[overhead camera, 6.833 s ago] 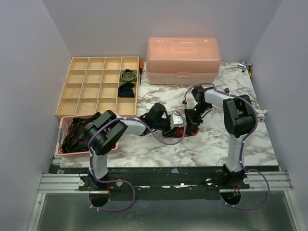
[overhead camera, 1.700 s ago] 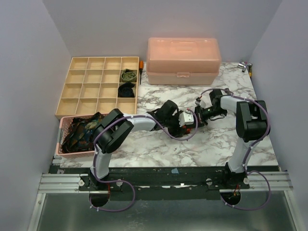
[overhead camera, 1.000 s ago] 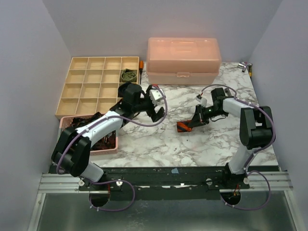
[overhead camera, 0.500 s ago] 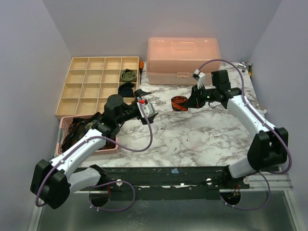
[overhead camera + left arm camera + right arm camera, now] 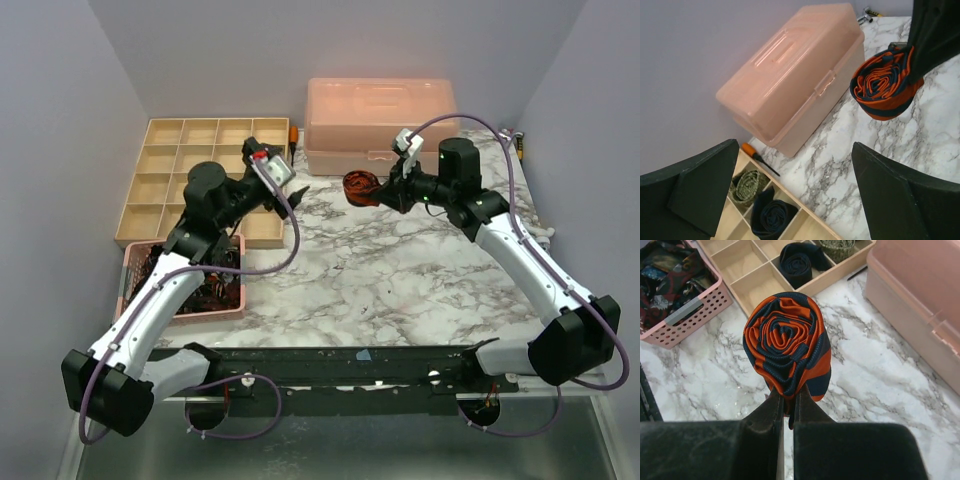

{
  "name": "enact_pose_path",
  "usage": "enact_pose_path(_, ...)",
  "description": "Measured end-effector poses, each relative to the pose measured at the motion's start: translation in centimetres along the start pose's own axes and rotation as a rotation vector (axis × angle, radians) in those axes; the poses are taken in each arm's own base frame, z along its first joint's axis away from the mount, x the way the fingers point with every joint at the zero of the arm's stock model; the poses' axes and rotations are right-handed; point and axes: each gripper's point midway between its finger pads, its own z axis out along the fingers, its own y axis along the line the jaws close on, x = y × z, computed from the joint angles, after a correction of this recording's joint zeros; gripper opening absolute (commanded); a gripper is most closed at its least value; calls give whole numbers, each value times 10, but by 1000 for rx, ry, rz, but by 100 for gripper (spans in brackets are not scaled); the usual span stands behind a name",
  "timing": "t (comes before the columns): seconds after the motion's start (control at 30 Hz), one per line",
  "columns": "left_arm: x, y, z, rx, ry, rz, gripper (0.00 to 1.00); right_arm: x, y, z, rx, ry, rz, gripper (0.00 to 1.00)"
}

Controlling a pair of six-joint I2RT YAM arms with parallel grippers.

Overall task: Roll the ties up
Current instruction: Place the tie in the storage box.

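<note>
- The orange-and-navy tie (image 5: 787, 347) is already wound into a tight coil; the right claw (image 5: 786, 399) pinches its lower edge, jaws closed almost together on the fabric, and holds it in the air above the marble table (image 5: 400, 280), just in front of the pink lidded box (image 5: 380, 115)
- The left claw (image 5: 290, 190) is spread wide and holds nothing; it hangs by the right edge of the wooden tray (image 5: 150, 215), facing the coil
- An olive roll (image 5: 747, 184) and a dark roll (image 5: 771, 216) sit in neighbouring tray compartments; unrolled ties lie heaped in the pink basket (image 5: 695, 310)
- Step in hand, as I judge it: stowing the finished roll
- The next move probably calls for carrying it over a free compartment near the dark roll, lowering it, and releasing gently; the grip is on the edge only, so a swing could loosen the layers
</note>
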Motion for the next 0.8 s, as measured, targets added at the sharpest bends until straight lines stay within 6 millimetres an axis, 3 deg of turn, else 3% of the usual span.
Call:
enact_pose_path(0.17, -2, 30, -6, -76, 50, -178, 98, -17, 0, 10, 22, -61, -59, 1)
enact_pose_path(0.3, 26, 38, -15, -132, 154, -318, 98, -25, 3, 30, 13, -98, -78, 1)
enact_pose_path(0.47, 59, 50, -35, -226, 271, -460, 98, -8, 9, 73, -30, -71, -58, 1)
enact_pose_path(0.63, 90, 66, -64, -333, 369, -572, 98, 9, 35, 118, -91, -49, -75, 1)
enact_pose_path(0.8, 109, 73, -83, -382, 448, -636, 98, 16, 54, 170, -131, -25, -78, 1)
